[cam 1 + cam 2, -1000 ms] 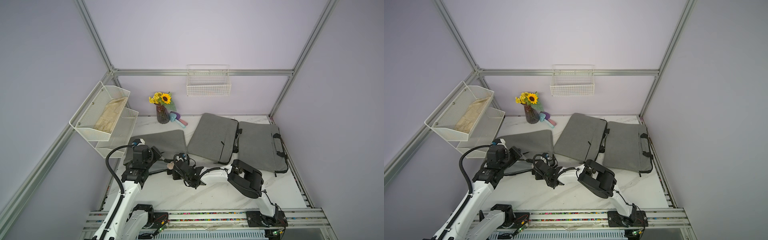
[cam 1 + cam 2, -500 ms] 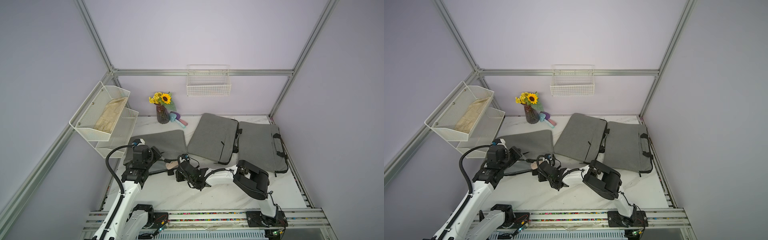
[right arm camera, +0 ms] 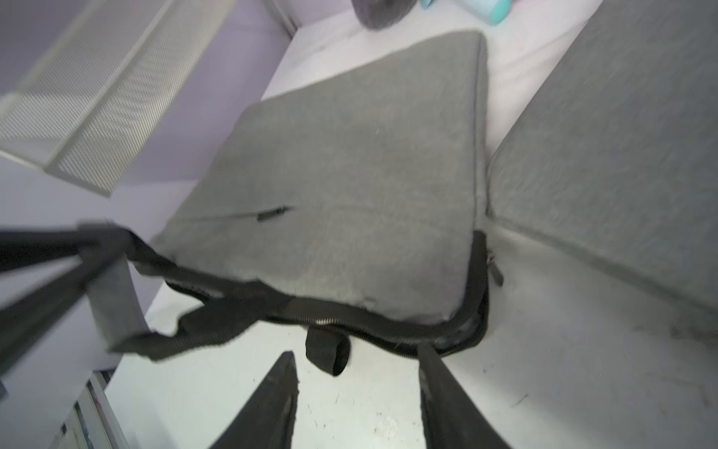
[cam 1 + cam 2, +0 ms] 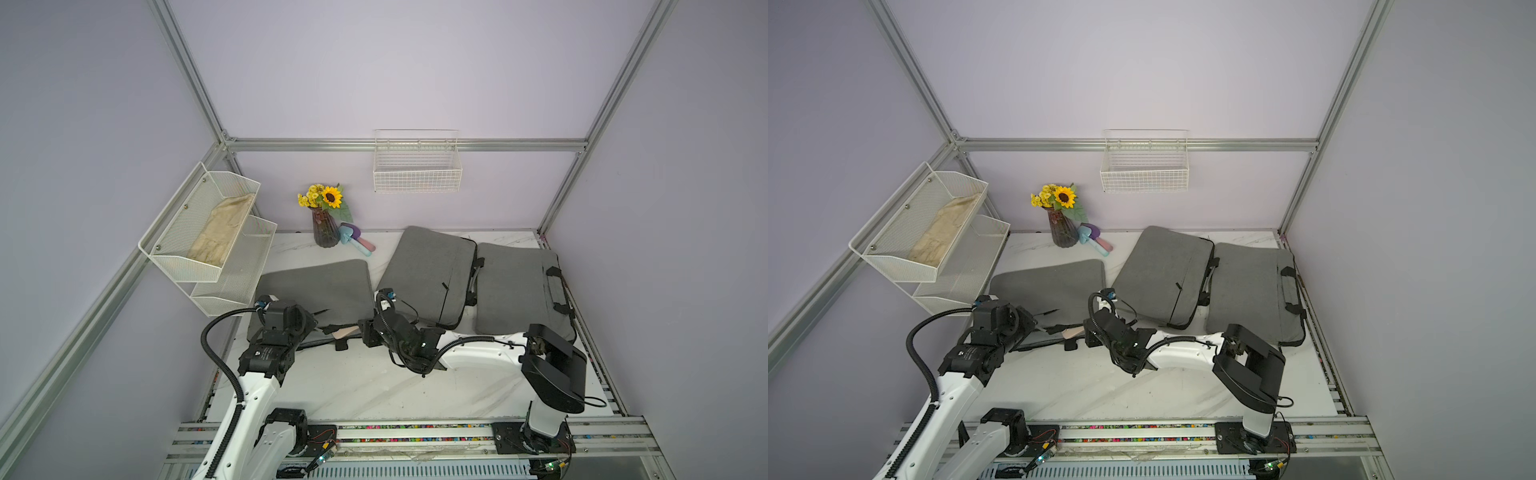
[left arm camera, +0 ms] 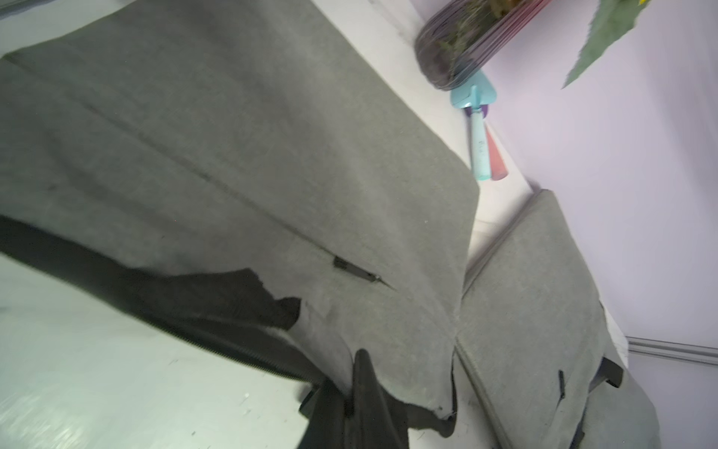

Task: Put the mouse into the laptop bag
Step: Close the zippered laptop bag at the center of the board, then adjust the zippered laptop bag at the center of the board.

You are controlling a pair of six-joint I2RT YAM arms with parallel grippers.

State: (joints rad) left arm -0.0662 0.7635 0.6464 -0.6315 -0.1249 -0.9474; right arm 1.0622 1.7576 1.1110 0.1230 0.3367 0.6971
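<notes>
The grey laptop bag (image 4: 316, 286) (image 4: 1050, 286) lies at the left of the table, its zipped mouth open toward the front. My left gripper (image 5: 347, 373) is shut on the bag's upper grey flap (image 5: 388, 350) at that mouth. My right gripper (image 3: 355, 355) stands open just in front of the zipper (image 3: 388, 330), with a black strap loop (image 3: 328, 353) ahead of its tips and nothing between them. In both top views a small beige thing (image 4: 347, 331) (image 4: 1073, 332) shows at the mouth between the two grippers. I cannot tell whether it is the mouse.
Two more grey bags (image 4: 428, 270) (image 4: 519, 291) lie at the back right. A vase of sunflowers (image 4: 326, 220) and toy shovels (image 4: 357, 241) stand at the back. A mesh rack (image 4: 208, 237) holding a cloth hangs on the left wall, and a wire basket (image 4: 417, 166) on the back wall.
The right arm's elbow has swung to the right while its gripper rose, and its jaws have opened wider. The left arm has moved a little.
</notes>
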